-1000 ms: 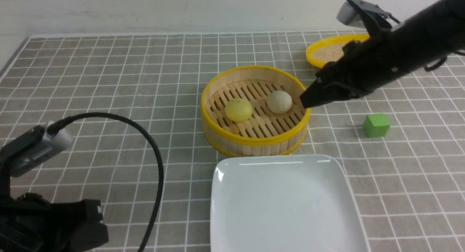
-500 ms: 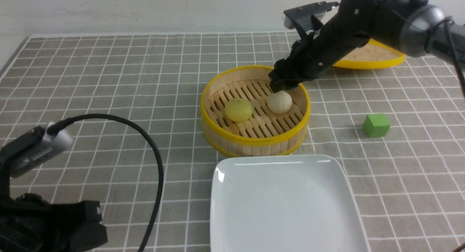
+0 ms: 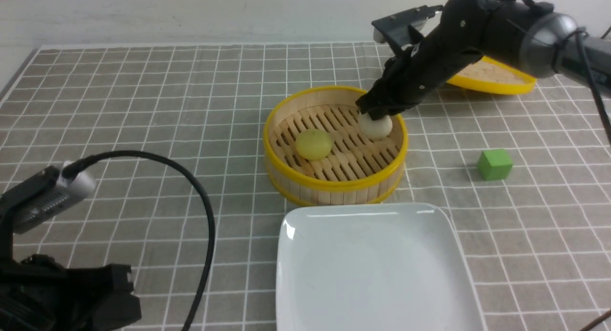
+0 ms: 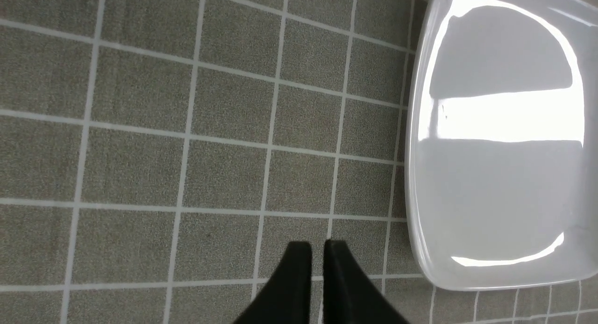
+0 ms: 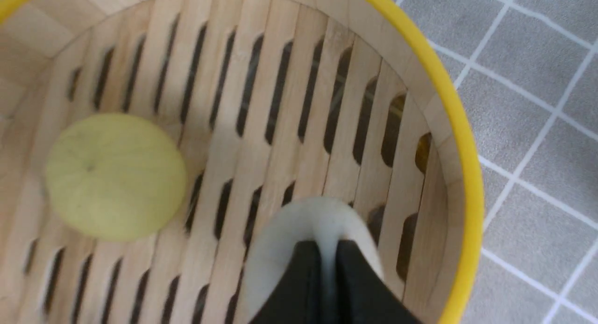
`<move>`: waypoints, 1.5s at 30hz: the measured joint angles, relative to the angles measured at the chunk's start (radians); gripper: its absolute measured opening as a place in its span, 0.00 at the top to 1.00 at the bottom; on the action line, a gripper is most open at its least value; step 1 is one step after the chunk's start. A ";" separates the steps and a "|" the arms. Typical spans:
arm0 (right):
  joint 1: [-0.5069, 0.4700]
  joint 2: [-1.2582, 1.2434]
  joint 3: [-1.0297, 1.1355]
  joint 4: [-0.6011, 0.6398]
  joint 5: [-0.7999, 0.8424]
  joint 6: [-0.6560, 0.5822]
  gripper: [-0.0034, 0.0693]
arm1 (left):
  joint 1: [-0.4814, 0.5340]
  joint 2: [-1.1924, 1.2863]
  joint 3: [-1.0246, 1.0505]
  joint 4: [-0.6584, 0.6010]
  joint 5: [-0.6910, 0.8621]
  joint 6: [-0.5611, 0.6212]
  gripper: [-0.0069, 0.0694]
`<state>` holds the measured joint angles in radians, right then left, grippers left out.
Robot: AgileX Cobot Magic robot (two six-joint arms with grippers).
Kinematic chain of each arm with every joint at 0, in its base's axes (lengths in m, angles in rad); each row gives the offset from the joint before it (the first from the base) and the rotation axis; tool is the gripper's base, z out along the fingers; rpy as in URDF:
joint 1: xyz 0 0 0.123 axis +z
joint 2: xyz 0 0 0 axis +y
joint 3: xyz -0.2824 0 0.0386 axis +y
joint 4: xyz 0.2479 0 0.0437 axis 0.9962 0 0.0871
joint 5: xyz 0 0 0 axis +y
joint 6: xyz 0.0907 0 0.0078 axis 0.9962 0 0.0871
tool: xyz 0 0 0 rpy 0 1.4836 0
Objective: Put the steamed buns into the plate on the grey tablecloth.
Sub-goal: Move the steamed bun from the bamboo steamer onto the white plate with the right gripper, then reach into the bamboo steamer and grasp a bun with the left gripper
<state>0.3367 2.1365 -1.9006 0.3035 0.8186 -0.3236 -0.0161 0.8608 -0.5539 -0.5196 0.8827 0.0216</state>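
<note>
Your right end effector (image 5: 327,251) is clamped on the off-white bun (image 3: 377,128) at the far right of the steamer (image 3: 334,192). The yellow bun (image 3: 313,144) lies left of it. Neither is on the plate (image 3: 372,273), near you on the grey tablecloth (image 3: 143,106). Your left end effector (image 4: 317,254) has its tips together, holding nothing.

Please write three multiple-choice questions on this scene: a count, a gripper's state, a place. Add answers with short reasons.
1. How many buns lie on the plate? A none; B one; C two.
2. The right gripper is: A wide open; B shut on the off-white bun; C shut on nothing.
3. The pale yellow bun lies: A on the plate; B in the right gripper; C in the steamer basket.
Answers: 1 A, the plate is bare. 2 B, it pinches that bun. 3 C, it rests on the slats.
</note>
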 joint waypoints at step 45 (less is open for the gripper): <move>0.105 -0.555 0.669 -0.106 0.055 0.200 0.63 | 0.000 0.040 -0.080 0.045 -0.008 0.017 0.77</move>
<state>0.4422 1.5819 -1.2317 0.1972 0.8739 -0.1239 -0.0161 0.9008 -0.6339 -0.4750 0.8747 0.0384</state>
